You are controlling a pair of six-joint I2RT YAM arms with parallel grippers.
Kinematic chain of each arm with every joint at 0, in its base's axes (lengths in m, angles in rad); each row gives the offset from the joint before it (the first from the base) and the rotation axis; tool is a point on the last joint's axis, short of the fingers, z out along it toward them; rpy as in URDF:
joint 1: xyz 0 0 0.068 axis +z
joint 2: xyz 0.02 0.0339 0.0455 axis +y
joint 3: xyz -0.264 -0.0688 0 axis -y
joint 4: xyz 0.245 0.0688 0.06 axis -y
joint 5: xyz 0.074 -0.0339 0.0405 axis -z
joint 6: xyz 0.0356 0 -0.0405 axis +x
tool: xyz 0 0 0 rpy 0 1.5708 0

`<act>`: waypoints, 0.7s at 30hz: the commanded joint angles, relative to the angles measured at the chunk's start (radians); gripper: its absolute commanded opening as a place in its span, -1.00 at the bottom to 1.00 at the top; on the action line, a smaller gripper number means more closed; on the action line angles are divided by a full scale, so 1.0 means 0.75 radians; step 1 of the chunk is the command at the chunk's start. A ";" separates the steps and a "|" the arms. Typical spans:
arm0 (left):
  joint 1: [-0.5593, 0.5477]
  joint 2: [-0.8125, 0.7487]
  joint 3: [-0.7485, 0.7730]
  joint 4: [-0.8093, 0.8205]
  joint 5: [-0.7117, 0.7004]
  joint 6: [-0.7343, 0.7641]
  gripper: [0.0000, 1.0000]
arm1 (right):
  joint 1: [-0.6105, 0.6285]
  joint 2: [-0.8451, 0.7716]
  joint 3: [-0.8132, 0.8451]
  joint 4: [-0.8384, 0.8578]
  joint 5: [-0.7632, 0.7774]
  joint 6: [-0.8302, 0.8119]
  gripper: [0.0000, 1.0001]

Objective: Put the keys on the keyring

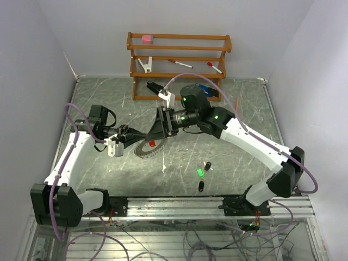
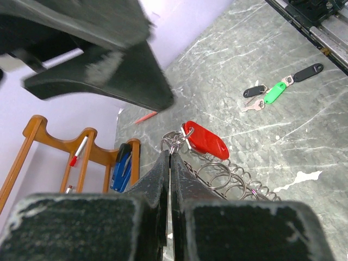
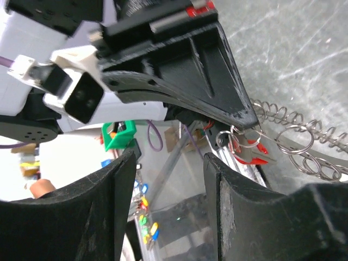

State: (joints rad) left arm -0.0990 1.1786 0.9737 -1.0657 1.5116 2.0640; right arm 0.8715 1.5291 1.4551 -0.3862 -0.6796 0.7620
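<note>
**Desk:** While the two arms meet over the table (image 1: 109, 179), what does the left claw (image 2: 169, 159) have hold of?

**Photographer:** Its jaws are pressed fully together, pinching the thin rim of the keyring (image 2: 228, 175). The ring's coiled edge runs out past that claw's tips. The red key (image 2: 206, 140) sits just beyond those same tips, its small metal loop in among the ring's coils.

**Desk:** And the right claw (image 3: 169, 159)?

**Photographer:** Partly open, with nothing between its fingers. It faces the left claw almost tip to tip, and the keyring and red key are just beside it.

**Desk:** Where are the other keys?

**Photographer:** Loose on the table, well apart from both claws, on the side toward the arm bases. The green key (image 2: 274, 92) lies with one black key (image 2: 254, 91) just beside it. A second black key (image 2: 307, 70) lies a little farther from the claws.

**Desk:** Anything behind them?

**Photographer:** A wooden rack (image 1: 179, 60) stands beyond both claws at the far wall, with red-capped markers (image 1: 179, 63) on its shelves.
</note>
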 commanded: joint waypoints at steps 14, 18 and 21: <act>-0.003 -0.007 0.047 0.013 0.103 0.863 -0.86 | -0.033 -0.339 -0.143 -0.100 0.741 -0.799 -0.07; -0.003 -0.009 0.046 0.009 0.103 0.863 -0.86 | -0.032 -0.370 -0.268 0.083 0.814 -0.913 -0.06; -0.003 -0.010 0.044 0.002 0.103 0.862 -0.86 | -0.033 -0.386 -0.363 0.228 0.846 -0.998 -0.06</act>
State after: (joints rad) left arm -0.0990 1.1786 0.9737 -1.0660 1.5112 2.0640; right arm 0.8478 1.2697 1.2465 -0.4030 -0.1280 0.1417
